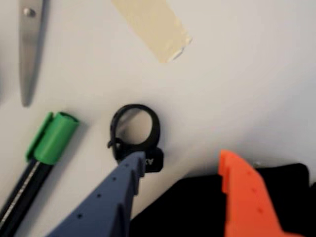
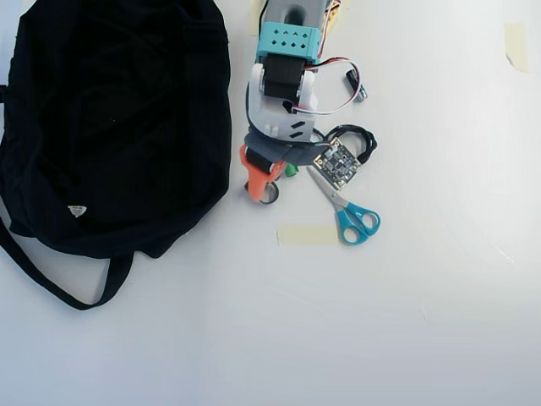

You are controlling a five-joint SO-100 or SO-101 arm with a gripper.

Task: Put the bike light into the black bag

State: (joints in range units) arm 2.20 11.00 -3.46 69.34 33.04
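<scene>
The gripper (image 1: 185, 160) hung open over the bike light (image 1: 136, 133), beside the black bag (image 2: 110, 127), positioned to grasp it.

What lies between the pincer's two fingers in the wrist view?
Mostly bare table; the bike light sits at the blue finger's tip, the black bag below.

The blue finger hangs above the bike light (image 1: 136, 136) beside a green-capped marker (image 1: 49, 140).

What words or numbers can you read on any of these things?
Only a few letters can be read.
Bike light: white letters on its body in the wrist view, partly readable as 'AX'.
Black bag: small white label in the overhead view, too small to read.
Marker, scissors, tape: no text visible.
</scene>
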